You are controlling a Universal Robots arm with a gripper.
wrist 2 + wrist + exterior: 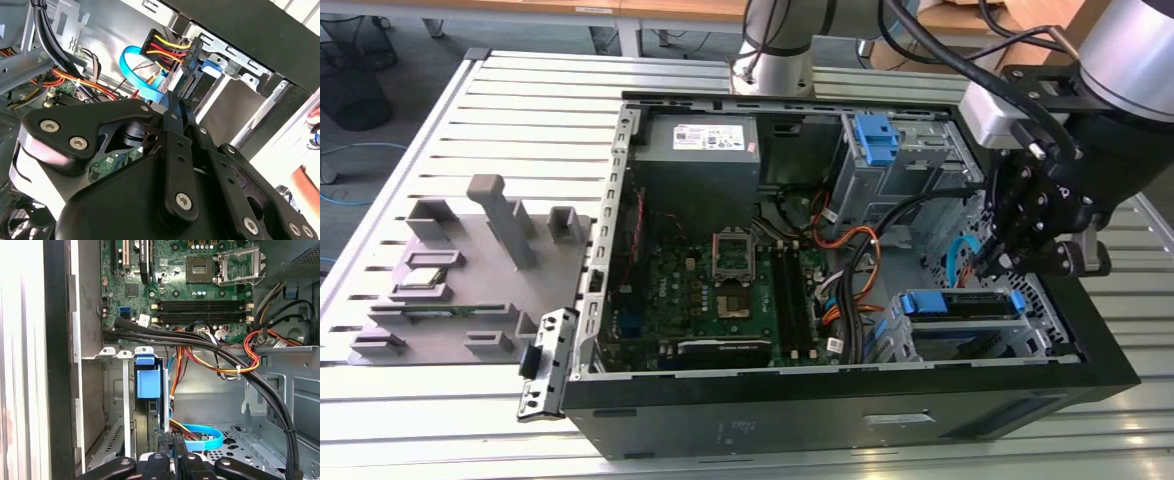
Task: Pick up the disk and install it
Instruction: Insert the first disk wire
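The disk point(958, 303) sits in the drive cage at the case's front corner, on the exterior view's right, its blue carrier frame showing along the top edge. In the first wrist view the disk point(148, 390) stands edge-on in the cage with its blue tab towards the motherboard. My gripper point(985, 268) hangs just above and behind the disk. Its black fingers point(164, 446) are nearly closed, probably on a cable, the tips close to the disk's cable end. In the second wrist view my gripper point(173, 107) points at the carrier point(212, 67) and a power plug point(172, 50).
A blue bracket point(874, 138) stands in the upper bay. The grey power-supply box point(698, 150) fills the case's back corner. Orange and black cable bundles point(220, 357) and a blue flat cable point(202, 437) run past the cage. A grey parts fixture point(467, 270) lies beside the case.
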